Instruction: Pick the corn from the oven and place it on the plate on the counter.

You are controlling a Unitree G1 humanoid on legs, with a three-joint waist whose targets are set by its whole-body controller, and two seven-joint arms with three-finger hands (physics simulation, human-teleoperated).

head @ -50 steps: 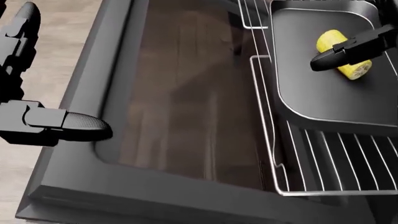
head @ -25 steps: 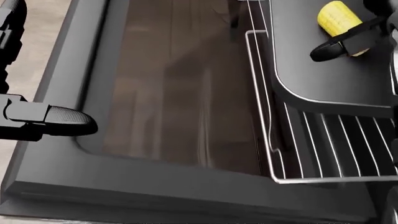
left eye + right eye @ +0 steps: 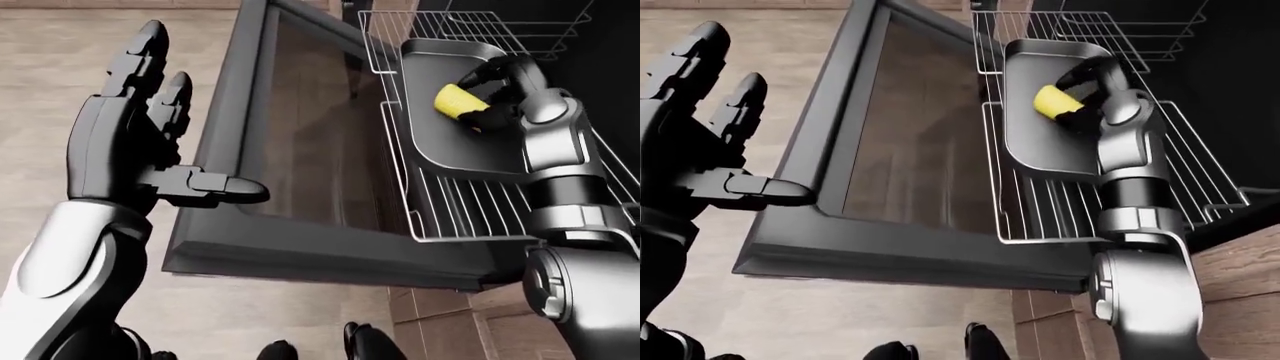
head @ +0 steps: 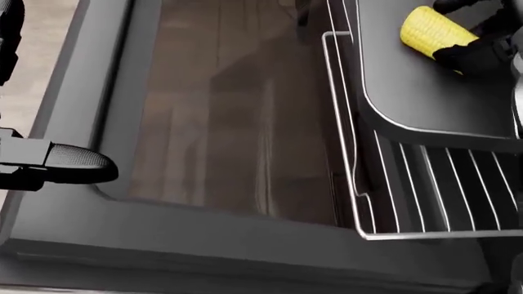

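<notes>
Corn (image 3: 458, 103) on tray (image 3: 450, 146), right robot hand (image 3: 492, 90) fingers curled round it, rack (image 3: 440, 202) beneath.

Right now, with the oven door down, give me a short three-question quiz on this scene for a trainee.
1. True or false: the yellow corn cob lies directly on the bare wire oven rack.
2. Which robot hand is closing around the corn: A) left robot hand, B) right robot hand?
3. Fill in: the open oven door's glass panel lies to the ___ of the rack in the left-eye view.

Key: 1. False; it lies in the dark metal baking tray. 2. B; the left one is held open, apart from everything. 3. left.
</notes>
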